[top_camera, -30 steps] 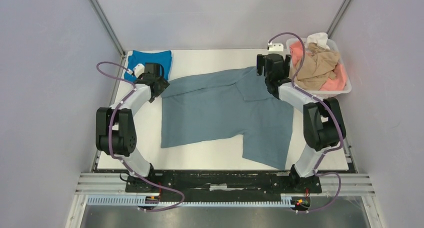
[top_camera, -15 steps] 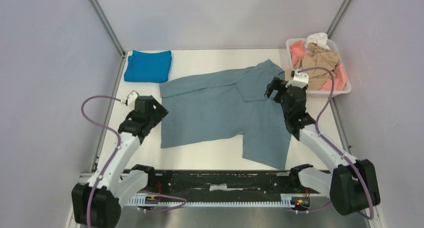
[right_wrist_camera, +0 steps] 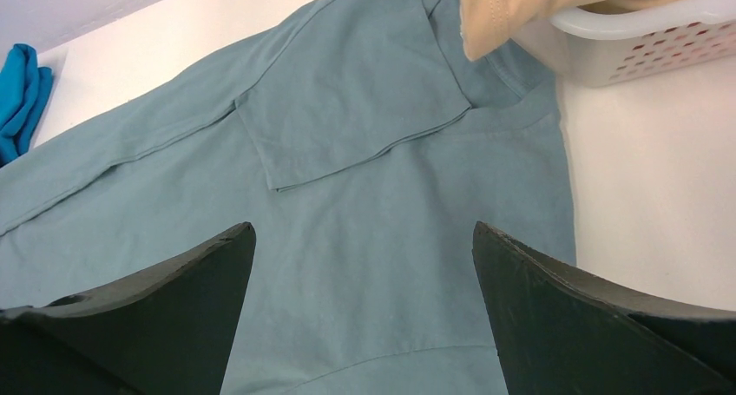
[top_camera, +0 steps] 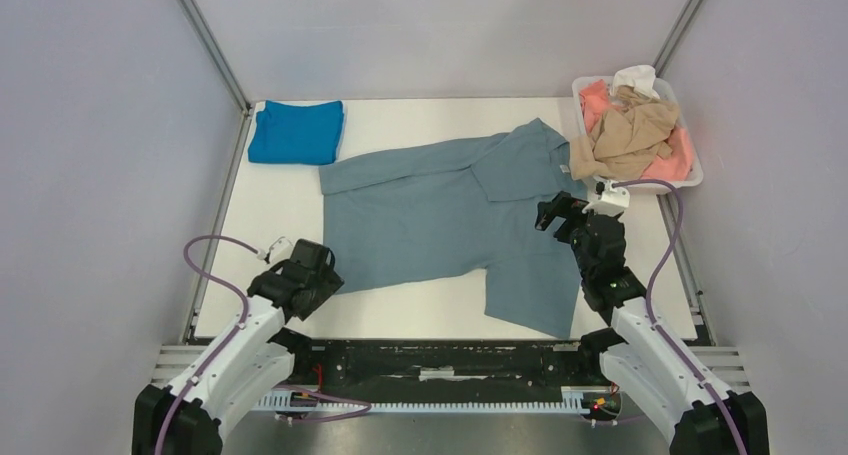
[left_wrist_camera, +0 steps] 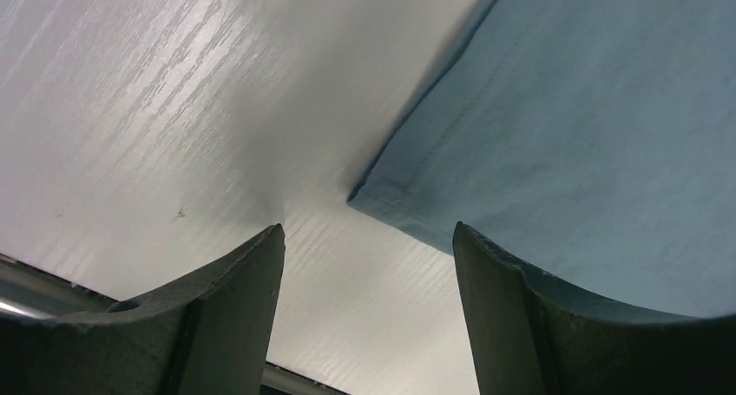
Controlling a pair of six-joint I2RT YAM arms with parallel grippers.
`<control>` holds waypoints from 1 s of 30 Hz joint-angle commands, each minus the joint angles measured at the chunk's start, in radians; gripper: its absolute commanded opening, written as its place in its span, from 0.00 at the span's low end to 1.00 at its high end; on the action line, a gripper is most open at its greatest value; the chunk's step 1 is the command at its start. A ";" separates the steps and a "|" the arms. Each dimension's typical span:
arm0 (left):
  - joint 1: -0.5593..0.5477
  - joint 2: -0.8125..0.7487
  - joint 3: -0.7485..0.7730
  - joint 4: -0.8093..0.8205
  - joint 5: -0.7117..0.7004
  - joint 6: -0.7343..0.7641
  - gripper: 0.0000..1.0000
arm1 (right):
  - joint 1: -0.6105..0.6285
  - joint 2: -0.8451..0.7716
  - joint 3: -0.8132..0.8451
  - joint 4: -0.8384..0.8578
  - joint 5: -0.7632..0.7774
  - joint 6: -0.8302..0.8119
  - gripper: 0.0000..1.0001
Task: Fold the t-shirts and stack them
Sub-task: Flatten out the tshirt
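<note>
Centrally, grey-blue t-shirt point(top_camera: 440, 215) lies spread on white table point(top_camera: 400, 320), one sleeve folded inward. Left gripper point(left_wrist_camera: 369, 239), fingers apart and empty, hangs over the shirt's lower-left hem corner. Right gripper point(right_wrist_camera: 363, 234), likewise spread and empty, sits above the shirt's right side. Bright blue t-shirt point(top_camera: 296, 132) folded, upper left; tan t-shirt point(top_camera: 625, 135) heaped in tub point(right_wrist_camera: 660, 39), upper right.

salmon-pink t-shirt point(top_camera: 681, 161): mostly under tan t-shirt point(top_camera: 628, 132) | tub point(right_wrist_camera: 647, 49): cut off, right wrist view
</note>
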 commanded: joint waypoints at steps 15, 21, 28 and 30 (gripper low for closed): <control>-0.009 0.388 0.018 0.312 0.074 -0.039 0.38 | 0.000 -0.047 -0.004 -0.039 0.129 -0.009 0.98; -0.008 0.382 0.031 0.322 0.062 -0.011 0.02 | 0.000 -0.038 -0.003 -0.044 0.128 -0.011 0.98; -0.008 0.247 0.035 0.318 0.023 0.035 0.02 | 0.040 0.035 0.069 -0.132 0.080 -0.050 0.98; -0.008 0.203 0.034 0.317 0.015 0.036 0.02 | 0.095 0.054 0.091 -0.179 0.112 -0.057 0.98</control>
